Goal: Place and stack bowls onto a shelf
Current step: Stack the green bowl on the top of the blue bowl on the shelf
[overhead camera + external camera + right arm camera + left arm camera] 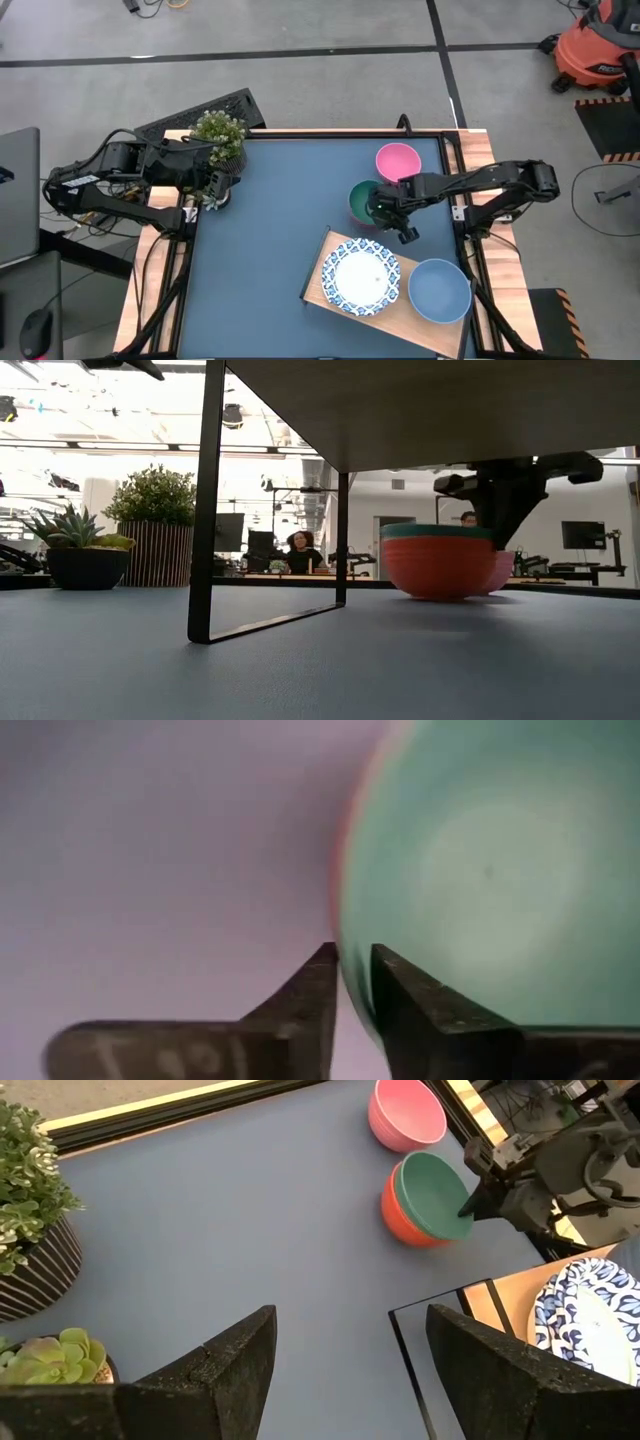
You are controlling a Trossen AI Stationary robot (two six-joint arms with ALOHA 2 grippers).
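High view: one white blue-patterned plate (360,277) sits on the pale wooden shelf (322,268); the plain blue bowl (439,290) overhangs its edge. The right gripper (384,212) has its fingers closed on the rim of the teal-green bowl (363,197), which is nested in the red bowl (437,568) on the dark blue worktop (270,220). The pink bowl (397,161) waits just beside. The worktop's middle lies open. The left gripper (345,1360), fingers apart, idles near the potted plant (220,137).

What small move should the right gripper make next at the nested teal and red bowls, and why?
Probably lift straight up. The right gripper has its fingers pinched over the rim of the teal bowl, which sits nested in the red bowl on the tabletop, not yet on the shelf. The left gripper waits open by the plants.
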